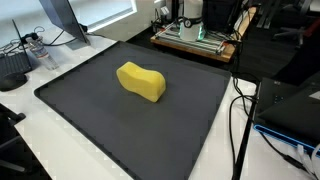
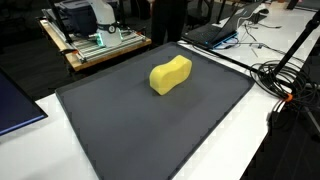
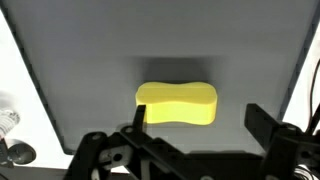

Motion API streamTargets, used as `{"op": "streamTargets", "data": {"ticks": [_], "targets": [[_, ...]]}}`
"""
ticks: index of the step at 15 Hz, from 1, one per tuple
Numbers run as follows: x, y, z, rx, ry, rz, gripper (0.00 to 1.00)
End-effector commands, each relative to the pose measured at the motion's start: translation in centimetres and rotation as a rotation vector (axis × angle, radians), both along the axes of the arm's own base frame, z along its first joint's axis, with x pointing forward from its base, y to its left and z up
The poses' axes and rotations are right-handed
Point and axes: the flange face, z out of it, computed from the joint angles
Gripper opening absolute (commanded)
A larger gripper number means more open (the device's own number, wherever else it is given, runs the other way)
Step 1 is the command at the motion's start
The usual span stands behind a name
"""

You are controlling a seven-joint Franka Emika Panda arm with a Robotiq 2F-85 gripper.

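Yellow, waisted foam sponge [image 3: 177, 105] lies flat and untouched near the middle of the dark grey mat [image 3: 90, 60] on the white worktop [image 1: 45, 135], while the pincer [image 3: 195, 112] hovers above the mat, jaws wide and empty, nothing gripped yet.

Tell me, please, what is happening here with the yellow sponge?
A robot gripper hangs open above a yellow sponge and does not touch it. The sponge lies alone near the middle of a dark mat on a white table. Neither exterior view shows the gripper.
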Motion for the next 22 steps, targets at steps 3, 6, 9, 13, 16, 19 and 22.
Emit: {"op": "streamTargets", "data": {"ticks": [3,6,9,13,16,19,22], "targets": [[5.8,5.6,-4.1,-0.027,-0.014,-0.04,1.0],[6.9,5.2,-6.1,-0.008,-0.047,-0.022,1.0],[6.6,2.5,-8.0,0.019,-0.097,-0.012,1.0],[6.2,-2.7,-10.2,0.069,-0.117,-0.075,1.0],[6.0,-7.0,-11.8,0.111,-0.11,-0.128,1.0],[6.0,-11.0,-12.4,0.197,-0.08,-0.186,1.0],[6.1,-14.5,-12.6,0.282,-0.064,-0.218,1.0]]}}
